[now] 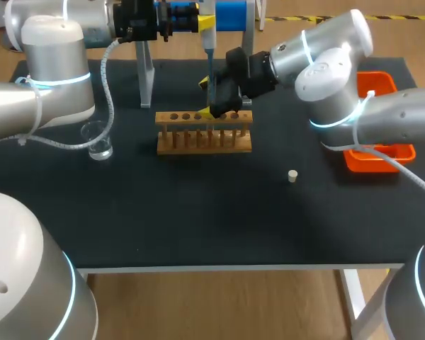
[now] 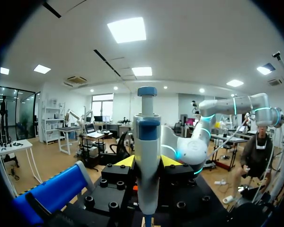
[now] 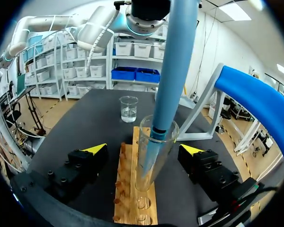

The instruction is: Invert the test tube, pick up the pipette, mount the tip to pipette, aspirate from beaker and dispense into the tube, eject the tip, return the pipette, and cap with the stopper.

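Pipette point(image 3: 175, 61) blue, lower end inside clear tube point(image 3: 148, 165).

- Two robot arms: one left arm point(image 1: 49, 78) and one right arm point(image 1: 340, 64).
- One pipette point(image 2: 146, 156).
- One glass test tube point(image 3: 154, 151).
- One wooden rack point(image 1: 204, 140).
- One clear beaker point(image 1: 99, 142).
- One small pale stopper point(image 1: 292, 176).
- One orange tray point(image 1: 379, 79).
- One metal stand point(image 1: 146, 78).
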